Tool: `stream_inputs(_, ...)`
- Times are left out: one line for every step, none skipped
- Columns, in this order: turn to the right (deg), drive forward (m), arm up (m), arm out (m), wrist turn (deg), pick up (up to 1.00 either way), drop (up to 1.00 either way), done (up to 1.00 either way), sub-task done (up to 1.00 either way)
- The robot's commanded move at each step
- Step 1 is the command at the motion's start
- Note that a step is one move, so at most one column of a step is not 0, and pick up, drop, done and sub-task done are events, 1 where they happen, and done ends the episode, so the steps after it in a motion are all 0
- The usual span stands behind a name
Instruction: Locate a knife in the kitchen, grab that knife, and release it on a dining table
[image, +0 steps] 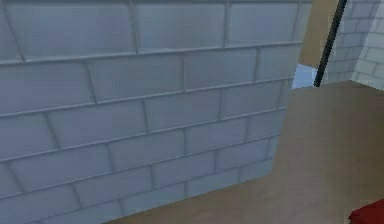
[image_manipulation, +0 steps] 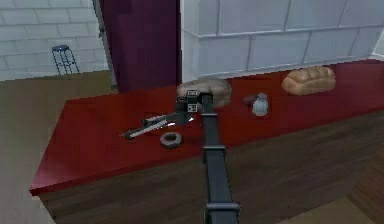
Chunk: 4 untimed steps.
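Observation:
On the long dark red counter (image_manipulation: 90, 150) in the arm side view lies a slim grey and dark thing shaped like a knife (image_manipulation: 148, 126), left of the middle. The arm's dark bar (image_manipulation: 216, 170) rises from the bottom edge and ends over the counter. Its gripper (image_manipulation: 178, 112) stands just right of the knife-shaped thing. I cannot tell whether it holds anything, since things lie on the counter at and behind it. A small dark ring-shaped thing (image_manipulation: 172, 139) lies just below the gripper.
A round brownish loaf (image_manipulation: 212, 88) sits behind the gripper, a small grey vessel (image_manipulation: 260, 104) to its right, and a long bread loaf (image_manipulation: 307, 80) farther right. A blue stool (image_manipulation: 63, 58) stands by the far brick wall. A pale brick wall (image: 140, 100) stands close in the forward view, with brown floor (image: 330, 150) at its right.

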Motion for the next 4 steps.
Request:
stream_inputs(0.0, 0.0, 0.1, 0.0, 0.0, 0.0, 0.0, 0.0, 0.0)
stream_inputs(0.0, 0.0, 0.06, 0.0, 0.0, 0.0, 0.0, 0.0, 0.0)
stream_inputs(0.0, 0.0, 0.0, 0.0, -45.0, 0.0, 0.0, 0.0, 0.0)
stream_inputs(0.0, 0.0, 0.0, 0.0, -15.0, 0.0, 0.0, 0.0, 0.0)
